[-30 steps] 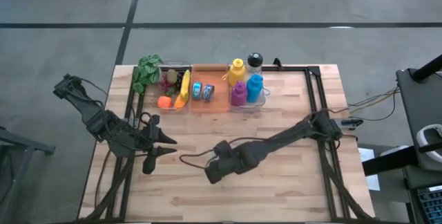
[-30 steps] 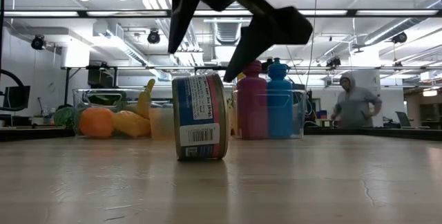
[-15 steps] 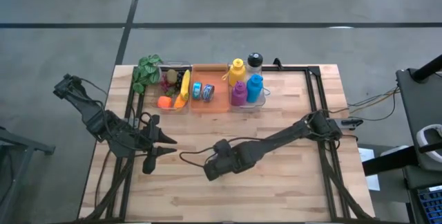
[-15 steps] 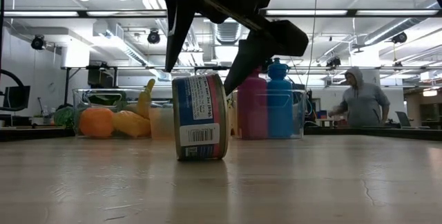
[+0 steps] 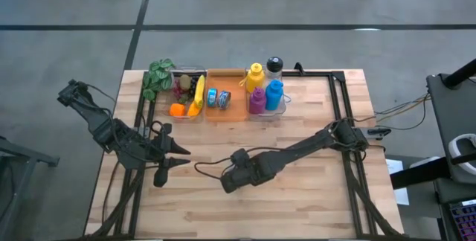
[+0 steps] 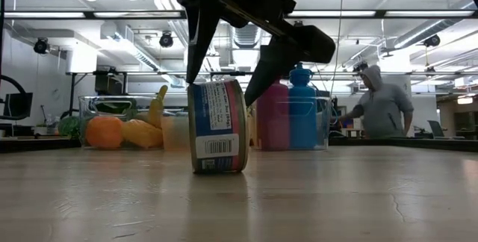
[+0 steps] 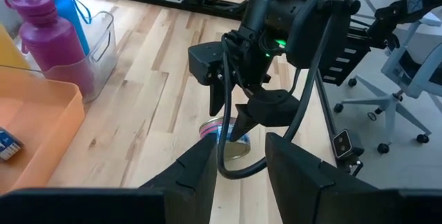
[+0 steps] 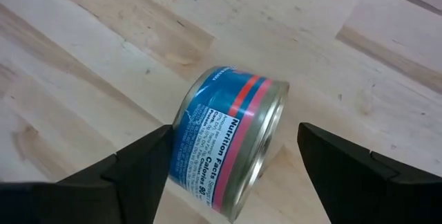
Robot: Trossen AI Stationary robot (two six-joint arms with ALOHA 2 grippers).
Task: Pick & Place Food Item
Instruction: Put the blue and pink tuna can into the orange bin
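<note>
1. A wooden table (image 5: 312, 196) is seen from above, with a dark robot arm reaching in from each side.
2. The task's thing is a blue can (image 6: 217, 125) with a pink stripe and a white label. It stands on its rim on the bare wood, near the middle of the table and well apart from the bins at the far edge.
3. The right gripper (image 6: 225, 85) hangs directly over the can. Its two fingers are spread wide, one tip on either side of the can's top. In the right wrist view the can (image 8: 230, 140) lies between the fingers with a gap only on the right, so nothing is gripped.
4. The left gripper (image 5: 178, 157) waits over the left part of the table, pointing toward the can. Its fingers stand a little apart and hold nothing.
5. Along the far edge sit three containers side by side. A clear bin (image 5: 187, 71) on the left holds a banana (image 5: 199, 92) and an orange fruit (image 5: 178, 110).
6. An orange tray (image 5: 234, 111) in the middle holds two more small cans.
7. A clear bin on the right holds bottles (image 5: 265, 86) in yellow, magenta, blue and black.
8. A leafy green plant (image 5: 158, 76) lies at the far left corner.
9. In the room beyond, a person in a grey hooded top (image 6: 379, 107) stands at a bench.
</note>
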